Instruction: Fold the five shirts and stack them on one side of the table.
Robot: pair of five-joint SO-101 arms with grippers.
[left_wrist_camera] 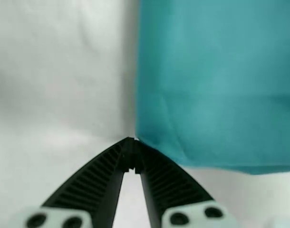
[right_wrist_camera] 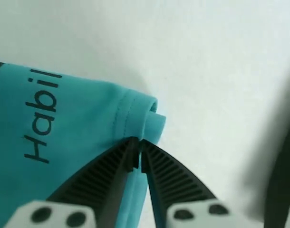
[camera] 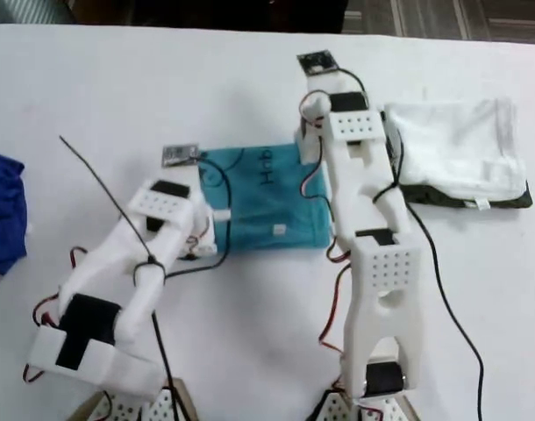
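A white table [camera: 118, 88] seen from above holds two white robot arms that rise from the bottom edge of the frame. At the far left edge lies a bunched dark blue shirt [camera: 3, 210], well apart from both arms. To its right, the left arm leans in from the lower left toward the centre. The left gripper [left_wrist_camera: 130, 147] has its black ribbed fingers [left_wrist_camera: 95, 178] pressed together, their tips right at the left edge of a teal shirt [camera: 259, 206]; whether any cloth is caught between them cannot be told. The teal shirt lies flat in the middle of the table, with dark lettering near its top edge. The right arm stretches up the frame just right of centre. The right gripper [right_wrist_camera: 137, 147] is clamped on the teal shirt's stitched hem at its upper right corner, where the cloth curls over. At the right, a folded white shirt [camera: 456, 145] lies on top of a black garment [camera: 504, 200].
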